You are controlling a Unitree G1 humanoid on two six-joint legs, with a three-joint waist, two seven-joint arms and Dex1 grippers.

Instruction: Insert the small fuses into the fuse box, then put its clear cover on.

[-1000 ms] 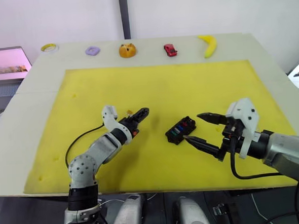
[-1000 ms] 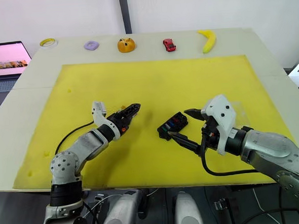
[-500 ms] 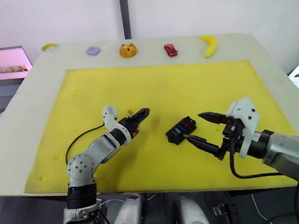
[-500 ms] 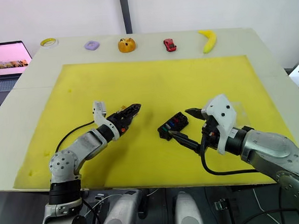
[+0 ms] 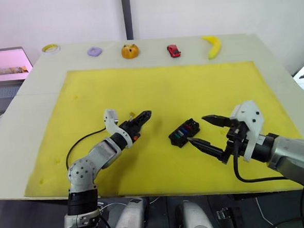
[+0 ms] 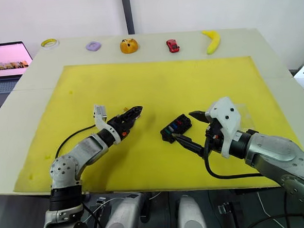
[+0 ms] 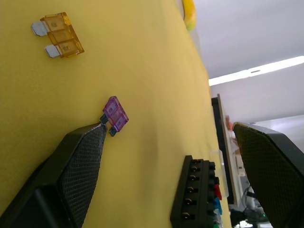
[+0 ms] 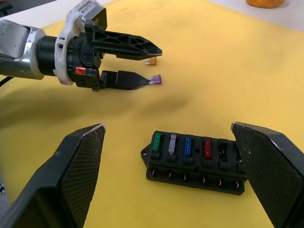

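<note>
L gripper (image 8: 142, 64) low over the yellow mat (image 5: 160, 87), jaws apart, nothing held. One fingertip (image 7: 97, 135) touches the purple fuse (image 7: 116, 114), which lies flat on the mat. Amber fuse (image 7: 58, 34) lies loose on the mat a bit beyond, apart from the purple one.

Fuse box (image 8: 197, 161) sits on the mat mid-right, between the two grippers. Four fuses seated in its top row: green (image 8: 156, 141), grey-purple (image 8: 172, 141), blue (image 8: 188, 143), red (image 8: 207, 145); slots past the red look empty.

R gripper (image 5: 210, 132) just beside the box on its right, jaws wide apart, empty, lower finger tip near the box's front corner.

Clear cover: can't make it out for sure.

Far edge of desk (image 5: 272, 55): tape ring (image 5: 50, 48), purple piece (image 5: 94, 51), orange toy (image 5: 129, 51), red toy car (image 5: 173, 51), banana (image 5: 212, 45).
</note>
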